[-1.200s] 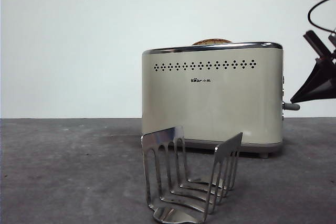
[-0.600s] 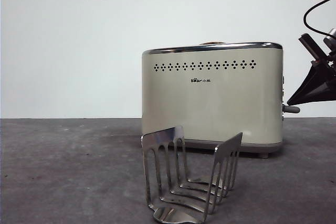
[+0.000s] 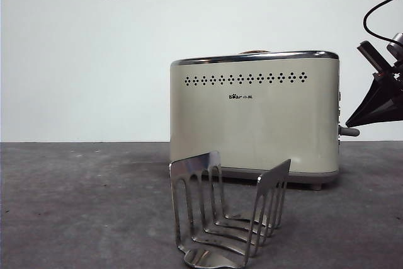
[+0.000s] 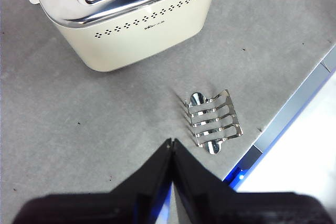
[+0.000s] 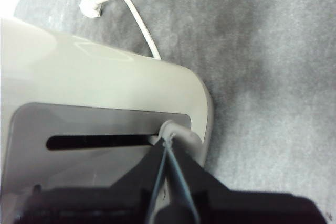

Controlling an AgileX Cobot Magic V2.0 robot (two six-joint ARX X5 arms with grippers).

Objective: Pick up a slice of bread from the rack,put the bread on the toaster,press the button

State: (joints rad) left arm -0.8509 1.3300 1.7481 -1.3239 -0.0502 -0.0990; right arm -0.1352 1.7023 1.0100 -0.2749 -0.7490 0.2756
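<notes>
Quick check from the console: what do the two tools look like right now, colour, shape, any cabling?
Both are matte black. The left tool and right tool each have two flat wedge-shaped jaws tapering to a thin tip. In the front view a black cable loops above the right one. No markings show.

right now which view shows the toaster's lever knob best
The right wrist view: the lever knob sits near the centre at the end of its slot, with the right gripper on it. The front view shows it small, sticking out sideways. The left wrist view hides it.
</notes>
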